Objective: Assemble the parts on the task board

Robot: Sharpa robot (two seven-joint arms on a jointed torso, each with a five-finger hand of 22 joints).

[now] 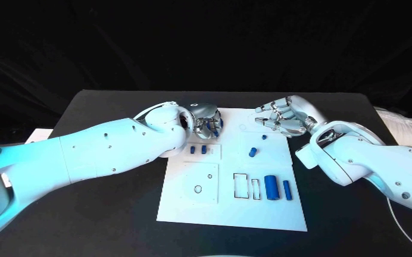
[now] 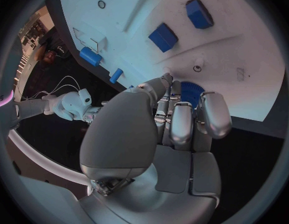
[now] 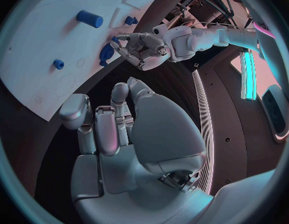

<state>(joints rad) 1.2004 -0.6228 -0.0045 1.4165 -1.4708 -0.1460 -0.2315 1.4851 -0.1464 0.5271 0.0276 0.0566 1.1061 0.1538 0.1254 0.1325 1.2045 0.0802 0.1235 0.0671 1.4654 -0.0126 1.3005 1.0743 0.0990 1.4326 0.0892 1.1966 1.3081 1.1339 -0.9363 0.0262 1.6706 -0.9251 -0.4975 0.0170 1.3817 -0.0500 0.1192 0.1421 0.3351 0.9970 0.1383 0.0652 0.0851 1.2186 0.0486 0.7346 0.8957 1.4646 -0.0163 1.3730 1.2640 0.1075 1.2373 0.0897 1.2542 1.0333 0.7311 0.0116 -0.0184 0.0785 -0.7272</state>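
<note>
The white task board (image 1: 193, 206) lies in the middle of the black table. My left hand (image 1: 204, 121) hovers at the board's far left corner and pinches a small blue piece above a blue toothed part (image 2: 191, 91), also seen from across as the toothed part (image 3: 107, 52) under that left hand (image 3: 144, 46). My right hand (image 1: 281, 116) sits above the board's far right corner, fingers curled in with nothing in them (image 3: 113, 129). On the board lie two small blue blocks (image 1: 199, 149), a short blue cylinder (image 1: 253, 151), a long blue cylinder (image 1: 271, 187) and a slim blue bar (image 1: 287, 190).
Empty rectangular slots (image 1: 246, 185) are outlined beside the long cylinder, and a small round hole (image 1: 197, 189) lies to their left. A tiny blue peg (image 1: 262, 137) stands near the right hand. Black table (image 1: 103, 209) surrounds the board.
</note>
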